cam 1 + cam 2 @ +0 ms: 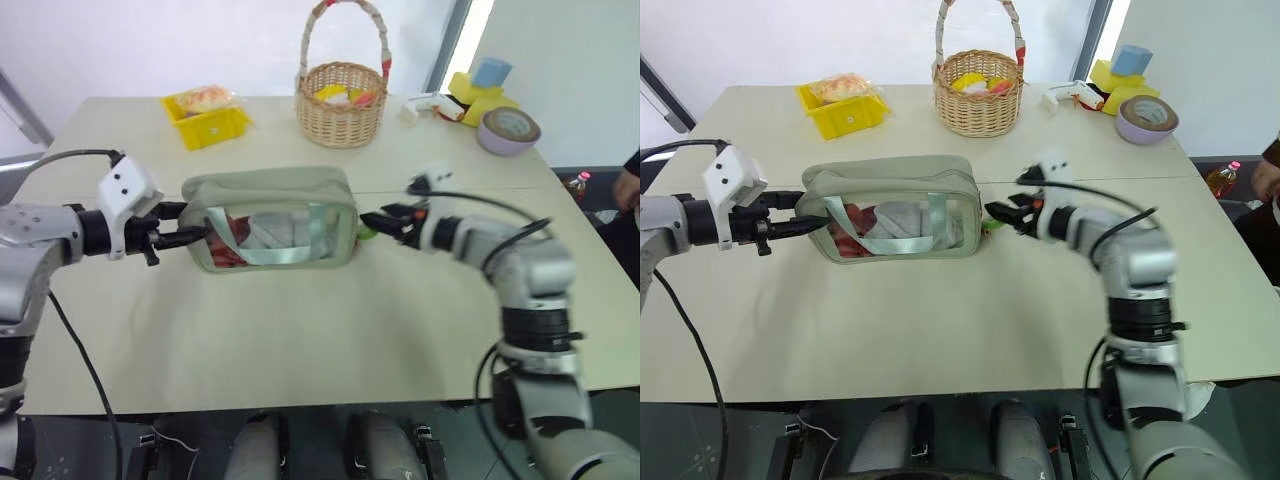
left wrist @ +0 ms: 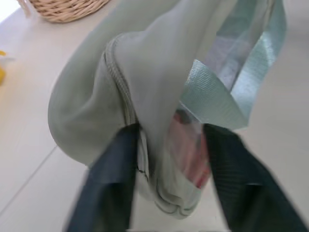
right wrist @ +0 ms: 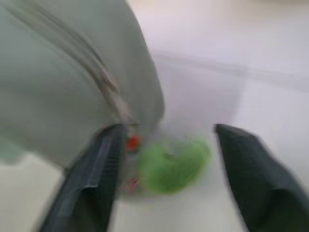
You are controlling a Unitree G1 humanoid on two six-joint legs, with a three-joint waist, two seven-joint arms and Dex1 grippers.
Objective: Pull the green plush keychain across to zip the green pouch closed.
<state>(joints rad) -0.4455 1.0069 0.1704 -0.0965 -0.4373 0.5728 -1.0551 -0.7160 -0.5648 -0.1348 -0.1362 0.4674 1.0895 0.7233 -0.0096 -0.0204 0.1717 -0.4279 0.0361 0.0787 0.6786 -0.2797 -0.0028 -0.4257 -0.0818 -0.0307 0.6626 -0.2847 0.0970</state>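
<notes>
The green pouch (image 1: pixel 270 220) lies on its side in the middle of the table, its clear window and strap facing me. My left gripper (image 1: pixel 195 225) is at its left end, and in the left wrist view the fingers (image 2: pixel 116 164) stand open on either side of that end. The green plush keychain (image 3: pixel 171 164) rests on the table at the pouch's right end. There my right gripper (image 1: pixel 372 222) is open, with the plush lying loose between its spread fingers (image 3: pixel 96 174).
A wicker basket (image 1: pixel 342 105) and a yellow tray (image 1: pixel 207 118) stand at the back of the table. A tape roll (image 1: pixel 508 130) and yellow and blue blocks (image 1: pixel 480 85) sit at the back right. A person's hand (image 1: pixel 628 185) and a bottle (image 1: pixel 577 185) are beyond the right edge.
</notes>
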